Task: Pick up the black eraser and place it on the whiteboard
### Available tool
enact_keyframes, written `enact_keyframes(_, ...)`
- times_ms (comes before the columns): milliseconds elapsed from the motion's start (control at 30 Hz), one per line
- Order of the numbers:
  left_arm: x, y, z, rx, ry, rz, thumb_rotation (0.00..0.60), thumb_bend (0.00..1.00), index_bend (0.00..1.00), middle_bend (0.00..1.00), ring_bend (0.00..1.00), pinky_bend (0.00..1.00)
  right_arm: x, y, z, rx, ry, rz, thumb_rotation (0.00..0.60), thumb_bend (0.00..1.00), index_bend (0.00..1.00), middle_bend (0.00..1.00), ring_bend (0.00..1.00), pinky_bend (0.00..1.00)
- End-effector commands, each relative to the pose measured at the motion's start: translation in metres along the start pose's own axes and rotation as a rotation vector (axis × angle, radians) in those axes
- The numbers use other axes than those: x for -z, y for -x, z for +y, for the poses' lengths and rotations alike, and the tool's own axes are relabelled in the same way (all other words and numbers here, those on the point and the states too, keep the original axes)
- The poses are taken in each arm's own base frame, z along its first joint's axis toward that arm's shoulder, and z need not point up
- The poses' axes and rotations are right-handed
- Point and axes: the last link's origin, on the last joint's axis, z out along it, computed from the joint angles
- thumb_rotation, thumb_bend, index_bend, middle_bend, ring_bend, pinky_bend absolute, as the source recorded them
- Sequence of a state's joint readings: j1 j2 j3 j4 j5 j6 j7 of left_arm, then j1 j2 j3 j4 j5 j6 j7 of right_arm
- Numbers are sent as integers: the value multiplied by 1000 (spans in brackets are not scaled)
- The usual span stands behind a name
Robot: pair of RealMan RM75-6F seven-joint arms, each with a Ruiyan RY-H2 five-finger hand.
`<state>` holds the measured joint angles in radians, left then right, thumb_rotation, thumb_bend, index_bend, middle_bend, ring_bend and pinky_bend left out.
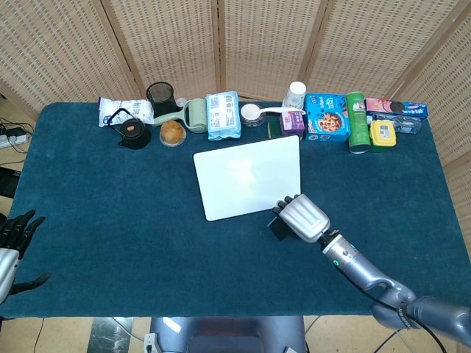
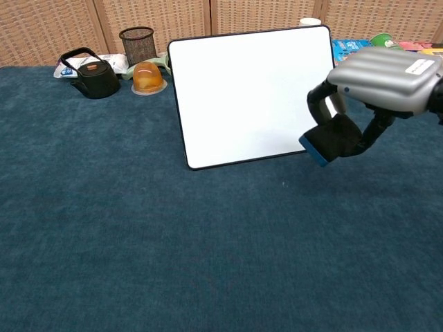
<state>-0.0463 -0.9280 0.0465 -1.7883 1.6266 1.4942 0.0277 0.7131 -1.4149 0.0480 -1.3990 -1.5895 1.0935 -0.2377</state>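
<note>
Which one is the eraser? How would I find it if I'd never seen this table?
Start at the big white whiteboard lying in the middle of the blue table. At its near right corner, the silver right hand holds a small dark block in the air: that is the black eraser. Unlike everything else on the table, it is lifted up, and it is black with a thin blue edge.

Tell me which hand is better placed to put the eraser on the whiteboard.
The right hand: it already holds the black eraser lifted beside the whiteboard edge. The left hand is far off at the table's corner, holding nothing.
</note>
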Motion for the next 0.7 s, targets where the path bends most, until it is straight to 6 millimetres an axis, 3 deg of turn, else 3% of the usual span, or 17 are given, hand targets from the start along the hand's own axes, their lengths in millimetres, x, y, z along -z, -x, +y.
enact_keyframes(33,0,0,0,0,2,-2,600,72,0,0,0,51,-3,-10,-1,-80,110,37,600,297,592,609,569,728)
enact_keyframes(500,-2,1,0,-3,2,-13,600,72,0,0,0,51,-40,-24,-8,-409,469,150,600,356,636,732,704,853)
enact_keyframes(700,-2,0,0,-1,3,-16,600,72,0,0,0,51,-60,-26,-18,-467,612,166,600,381,646,759,744,899)
